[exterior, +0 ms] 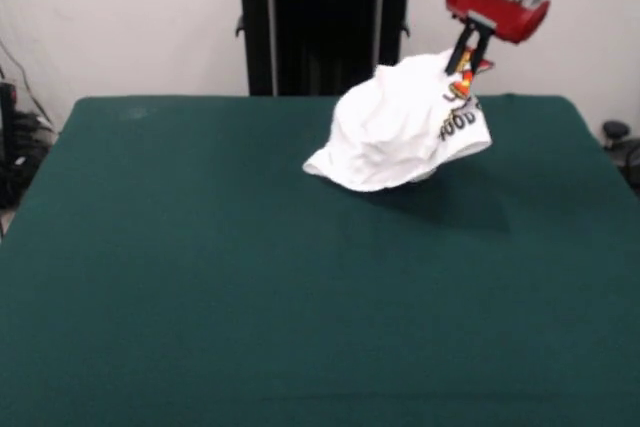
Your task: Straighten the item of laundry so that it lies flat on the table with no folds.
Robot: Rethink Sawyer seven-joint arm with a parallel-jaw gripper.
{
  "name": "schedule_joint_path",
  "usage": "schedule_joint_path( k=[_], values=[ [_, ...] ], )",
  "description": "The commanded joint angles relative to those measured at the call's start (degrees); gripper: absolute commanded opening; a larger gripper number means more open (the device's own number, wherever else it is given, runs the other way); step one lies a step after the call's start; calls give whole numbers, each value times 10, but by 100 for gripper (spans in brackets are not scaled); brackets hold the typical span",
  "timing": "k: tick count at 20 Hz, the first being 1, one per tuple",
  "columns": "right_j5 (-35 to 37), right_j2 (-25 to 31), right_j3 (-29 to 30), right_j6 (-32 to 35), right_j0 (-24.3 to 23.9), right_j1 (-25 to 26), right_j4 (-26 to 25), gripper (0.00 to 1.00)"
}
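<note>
The item of laundry (395, 127) is a small white garment with a red, orange and yellow print and black lettering on its right side. It hangs bunched and draped from my gripper (462, 59) above the far right part of the table (250, 277). Its lower left edge looks to touch or nearly touch the green top. The gripper is shut on the garment's upper right edge, with the red and black wrist above it. A shadow lies under the cloth.
The robot's black pedestal (320, 22) stands behind the table's far edge. Cables and dark gear lie on the floor at the left edge (15, 147) and a small dark object at the right edge (615, 132).
</note>
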Motion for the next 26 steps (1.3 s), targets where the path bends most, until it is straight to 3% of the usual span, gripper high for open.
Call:
schedule_joint_path(
  k=[1, 4, 7, 11, 13, 16, 18, 19, 21, 23, 26],
  values=[
    [94, -7, -48, 157, -3, -51, 6, 0],
    [167, -32, -71, 160, 5, -79, -14, 0],
    [209, -12, -76, 145, -10, -126, -11, 0],
    [235, 28, -71, 113, -41, -181, 6, 0],
    [211, 47, -57, 83, -58, -196, 16, 0],
    [51, 134, 26, -19, -129, -204, 55, 0],
    [-97, 259, 116, -89, -226, -215, 77, 0],
    [-153, 315, 148, -91, -277, -217, 55, 0],
    [-233, 387, 175, -50, -356, -204, -37, 0],
    [-276, 400, 168, -4, -388, -177, -128, 0],
    [-319, 383, 142, 36, -396, -135, -204, 0]
  ],
)
